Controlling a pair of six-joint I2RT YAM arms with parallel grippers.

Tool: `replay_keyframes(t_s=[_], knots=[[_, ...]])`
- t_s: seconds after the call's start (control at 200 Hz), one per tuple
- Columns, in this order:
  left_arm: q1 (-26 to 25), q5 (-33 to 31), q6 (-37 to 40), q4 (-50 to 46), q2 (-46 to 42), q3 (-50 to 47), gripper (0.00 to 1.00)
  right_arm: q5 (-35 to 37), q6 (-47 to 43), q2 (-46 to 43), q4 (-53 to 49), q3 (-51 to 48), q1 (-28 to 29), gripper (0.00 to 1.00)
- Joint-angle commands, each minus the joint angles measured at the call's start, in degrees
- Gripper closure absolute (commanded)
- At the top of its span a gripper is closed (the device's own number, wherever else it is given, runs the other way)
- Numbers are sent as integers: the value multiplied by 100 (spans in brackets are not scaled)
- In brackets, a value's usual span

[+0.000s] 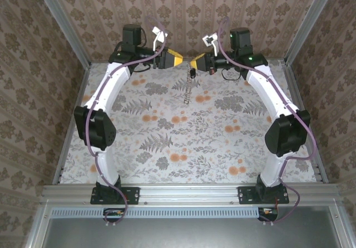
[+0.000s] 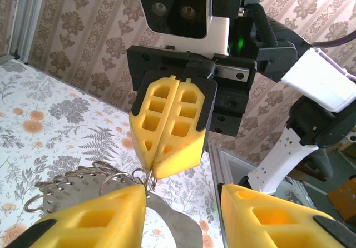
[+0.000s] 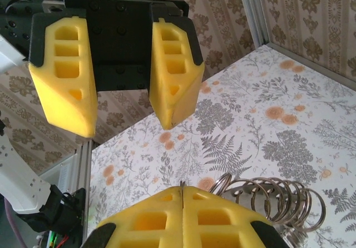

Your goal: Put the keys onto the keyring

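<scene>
Overhead, keyring chain [image 1: 189,89] dangling from right claw [image 1: 193,64], close-up, left claw [image 3: 127,120] agape

Fingers [image 2: 167,125]: yellow, matt, foam-like or soft plastic, moulded cells. Keyring [image 3: 289,195]: bright silver metal wire, glossy. Arm shells [image 1: 114,89]: smooth white plastic, slight sheen; joints [image 1: 94,127] matt black plastic. Table [image 1: 183,142]: matt floral print. Walls [image 1: 183,9]: matt patterned paper. Rails [image 1: 189,192]: dull grey metal

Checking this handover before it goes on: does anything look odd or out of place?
Nothing looks spilled or damaged. One oddity: a bunch of metal rings dangles loose in mid-air from the shut right gripper, seemingly pinched by just one ring, while the left gripper faces it, open and holding nothing.
</scene>
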Motion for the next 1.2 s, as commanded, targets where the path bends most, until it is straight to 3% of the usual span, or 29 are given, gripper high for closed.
replay_keyframes(t_s=[0.0, 1.195], knots=[[41, 383, 182, -124, 177, 267, 61, -449, 55, 120, -46, 403, -35, 100], [-20, 471, 215, -172, 851, 749, 64, -889, 434, 641, 270, 741, -80, 100]])
